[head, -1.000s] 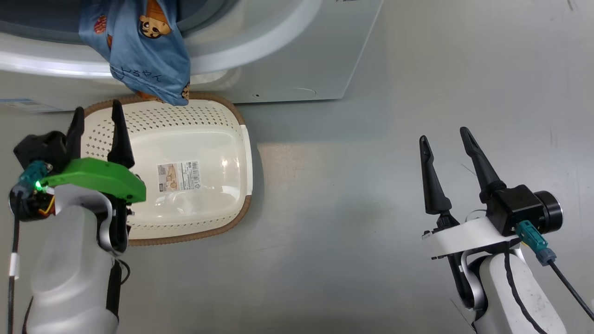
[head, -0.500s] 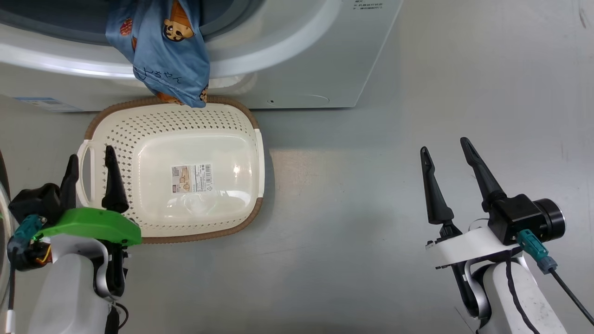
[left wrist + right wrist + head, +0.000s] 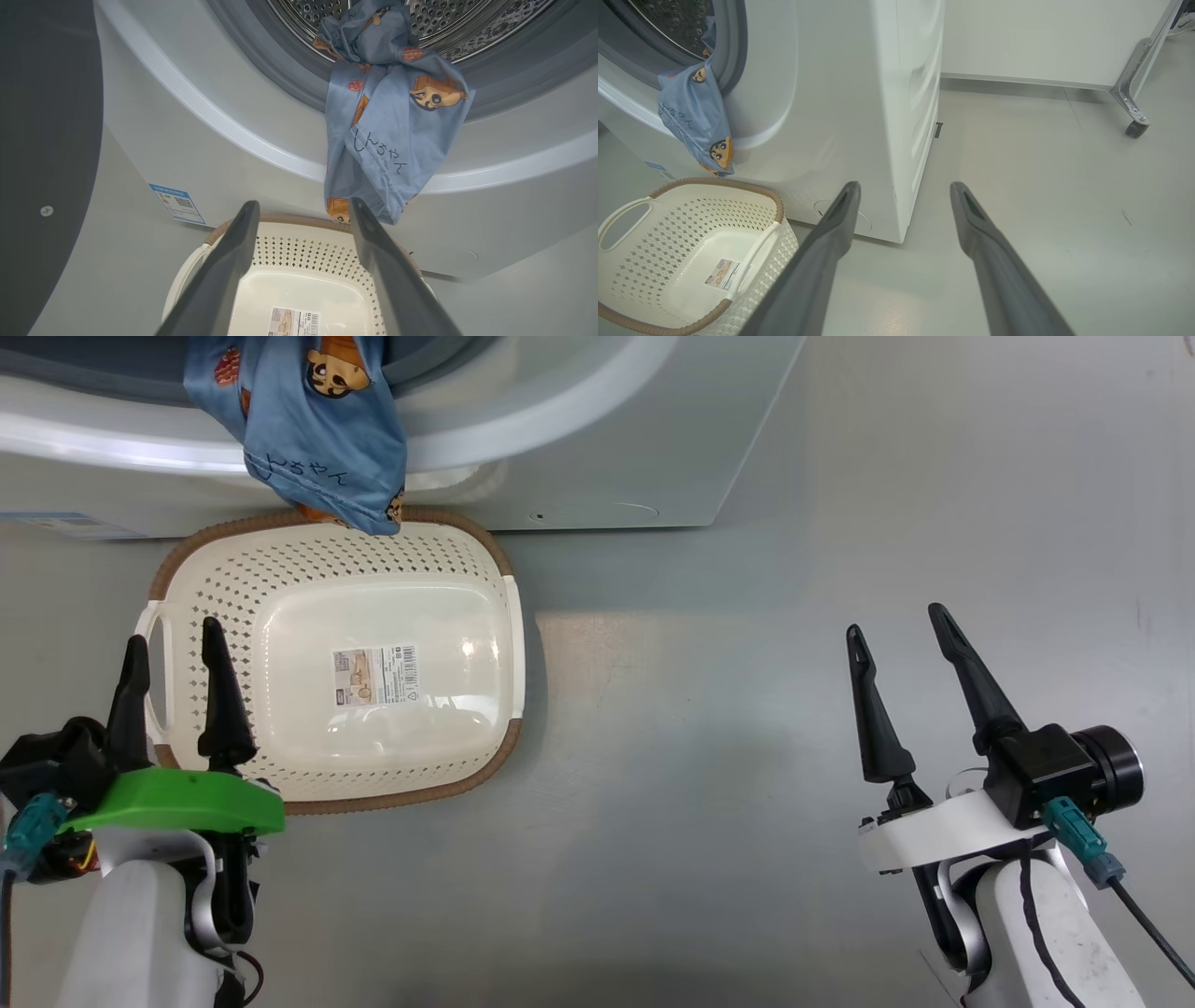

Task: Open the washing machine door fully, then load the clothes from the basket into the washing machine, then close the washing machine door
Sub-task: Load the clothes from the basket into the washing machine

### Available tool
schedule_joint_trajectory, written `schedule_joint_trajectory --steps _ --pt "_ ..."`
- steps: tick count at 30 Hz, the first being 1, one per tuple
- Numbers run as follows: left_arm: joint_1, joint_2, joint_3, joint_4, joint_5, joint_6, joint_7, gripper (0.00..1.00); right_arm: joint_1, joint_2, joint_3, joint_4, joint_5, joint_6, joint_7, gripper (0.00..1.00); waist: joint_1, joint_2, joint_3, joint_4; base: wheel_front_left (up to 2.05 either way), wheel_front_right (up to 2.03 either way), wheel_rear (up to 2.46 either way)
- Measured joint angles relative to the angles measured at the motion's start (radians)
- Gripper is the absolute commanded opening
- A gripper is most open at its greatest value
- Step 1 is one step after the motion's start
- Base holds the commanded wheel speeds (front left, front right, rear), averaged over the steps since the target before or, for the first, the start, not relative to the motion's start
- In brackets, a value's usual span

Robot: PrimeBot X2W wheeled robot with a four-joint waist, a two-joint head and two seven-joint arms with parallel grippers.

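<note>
Japanese writing is printed on the blue cloth point(image 3: 387, 135); a barcode sticker point(image 3: 373, 676) is stuck in the perforated basket point(image 3: 280, 569). The left pincer point(image 3: 174, 633) and right pincer point(image 3: 895, 620) are released, empty.

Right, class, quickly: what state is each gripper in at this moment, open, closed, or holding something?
Left gripper: open, holding nothing.
Right gripper: open, holding nothing.
</note>
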Motion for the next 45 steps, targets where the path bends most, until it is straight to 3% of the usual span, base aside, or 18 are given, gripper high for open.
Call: schedule_joint_trajectory --steps 8,29,45 --pt "0.003 0.003 -0.014 -0.053 -0.009 -0.009 0.015 1.00 -0.007 0.010 0.031 -0.002 -0.008 0.013 0.000 1.00 0.0000 0.0000 0.024 -0.040 0.00 0.00 0.00" --pt "-0.186 0.103 0.045 -0.046 -0.059 -0.009 0.116 1.00 -0.034 0.019 0.075 -0.024 0.000 0.002 0.000 1.00 0.0001 0.0000 0.113 -0.218 0.00 0.00 0.00" --pt "-0.286 0.135 0.072 0.049 -0.059 -0.003 0.137 1.00 -0.044 0.021 0.076 -0.036 0.001 -0.015 0.000 1.00 0.0001 0.0000 0.162 -0.249 0.00 0.00 0.00"
